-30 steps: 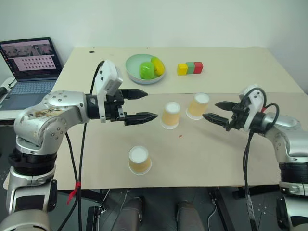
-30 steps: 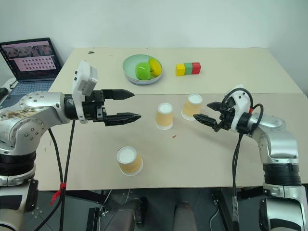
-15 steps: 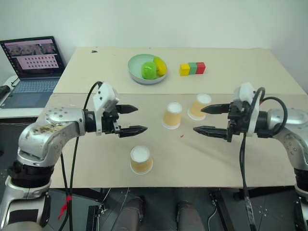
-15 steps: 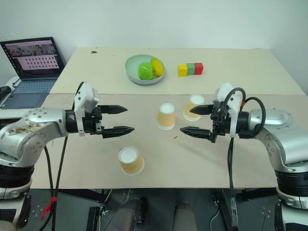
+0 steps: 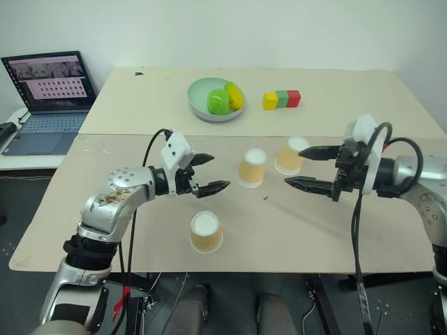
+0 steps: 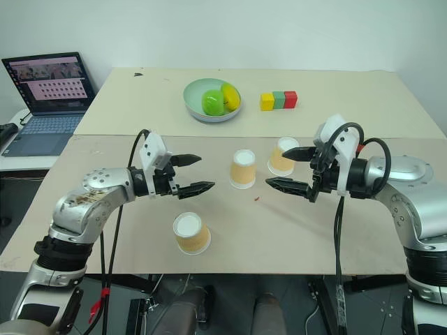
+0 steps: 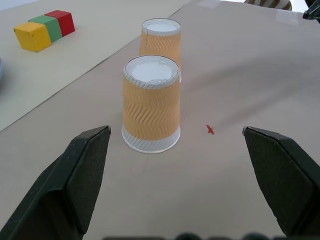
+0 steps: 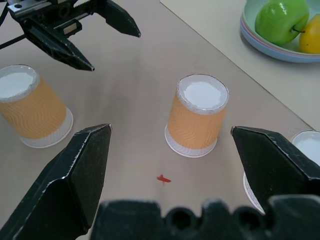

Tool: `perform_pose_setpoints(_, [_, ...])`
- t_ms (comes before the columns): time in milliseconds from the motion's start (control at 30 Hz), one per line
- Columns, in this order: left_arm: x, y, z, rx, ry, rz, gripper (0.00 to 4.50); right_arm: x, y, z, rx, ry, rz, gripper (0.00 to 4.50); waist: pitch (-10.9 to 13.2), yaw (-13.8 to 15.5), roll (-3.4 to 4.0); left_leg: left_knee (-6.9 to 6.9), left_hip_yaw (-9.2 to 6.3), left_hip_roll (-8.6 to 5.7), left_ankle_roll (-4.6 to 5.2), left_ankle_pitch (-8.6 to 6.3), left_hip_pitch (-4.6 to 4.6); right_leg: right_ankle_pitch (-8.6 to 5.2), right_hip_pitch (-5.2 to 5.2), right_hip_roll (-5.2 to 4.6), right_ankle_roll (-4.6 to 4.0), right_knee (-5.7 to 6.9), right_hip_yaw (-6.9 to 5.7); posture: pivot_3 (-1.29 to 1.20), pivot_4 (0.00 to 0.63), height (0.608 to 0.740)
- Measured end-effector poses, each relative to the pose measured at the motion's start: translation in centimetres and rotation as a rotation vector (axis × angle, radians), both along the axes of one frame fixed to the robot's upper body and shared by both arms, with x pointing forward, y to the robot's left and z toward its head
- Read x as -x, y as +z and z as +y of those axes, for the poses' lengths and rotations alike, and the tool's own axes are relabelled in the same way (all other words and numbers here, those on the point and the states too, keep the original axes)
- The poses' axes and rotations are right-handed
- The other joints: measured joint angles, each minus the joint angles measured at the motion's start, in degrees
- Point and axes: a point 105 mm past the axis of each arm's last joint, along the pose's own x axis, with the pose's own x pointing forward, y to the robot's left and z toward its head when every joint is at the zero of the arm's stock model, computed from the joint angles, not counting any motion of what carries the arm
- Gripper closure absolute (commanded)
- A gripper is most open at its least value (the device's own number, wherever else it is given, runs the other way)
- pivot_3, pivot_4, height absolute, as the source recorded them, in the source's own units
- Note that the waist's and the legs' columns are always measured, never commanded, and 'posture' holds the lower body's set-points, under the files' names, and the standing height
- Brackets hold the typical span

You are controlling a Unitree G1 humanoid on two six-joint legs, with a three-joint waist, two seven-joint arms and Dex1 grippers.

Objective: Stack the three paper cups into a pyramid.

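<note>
While all three paper cups point(image 5: 252, 167) stand apart upside down, noted: left gripper point(image 5: 209, 173) lowered toward middle cup, right gripper point(image 5: 306, 167) raised beside rightmost cup, jaws wide, nothing held, stacking unstarted.

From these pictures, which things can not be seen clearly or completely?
- Laptop: left eye view, its screen content is too small to read.
- Yellow fruit in the green bowl: partly hidden by the green apple.
- Rightmost cup: right wrist view, cut by the edge and covered by the right tool's finger.
- Red speck on the table: too small to identify.
</note>
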Motion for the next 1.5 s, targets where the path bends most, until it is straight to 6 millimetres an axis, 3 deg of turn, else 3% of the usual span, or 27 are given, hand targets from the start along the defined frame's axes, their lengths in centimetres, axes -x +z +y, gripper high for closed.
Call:
perform_pose_setpoints(200, [-1.2,0.3,-2.3,-0.006,-0.035,-0.051,0.0,0.0,0.1,0.0,0.002,-0.017,-0.017,0.03,0.0,0.3,-0.01,0.03,-0.01,-0.02,0.01,0.0,-0.01,0.0,0.02,-0.01,0.01,-0.01,-0.03,0.0,0.15,0.74])
perform_pose_setpoints(767, [-3.3,0.2,-5.9,0.008,-0.072,-0.115,0.0,0.3,1.1,0.5,-0.008,-0.035,-0.074,0.03,0.0,0.2,-0.02,0.07,-0.01,-0.05,0.03,-0.01,-0.02,0.0,0.05,-0.02,0.03,-0.01,-0.04,0.0,0.15,0.74])
perform_pose_setpoints(1467, [-5.8,-2.1,-7.2,0.006,0.03,-0.086,0.0,0.6,1.4,0.5,-0.023,-0.061,-0.081,0.03,0.0,0.2,-0.03,0.11,-0.02,-0.08,0.04,-0.01,-0.02,0.01,0.08,-0.03,0.07,0.02,-0.07,0.0,0.15,0.74])
perform_pose_setpoints(1500, [-5.9,-2.2,-7.3,0.009,0.031,-0.084,0.25,0.6,1.4,0.5,-0.022,-0.061,-0.081,0.01,0.0,0.2,-0.03,0.12,-0.02,-0.08,0.04,-0.01,-0.02,0.01,0.07,-0.03,0.07,0.02,-0.07,0.0,0.15,0.74])
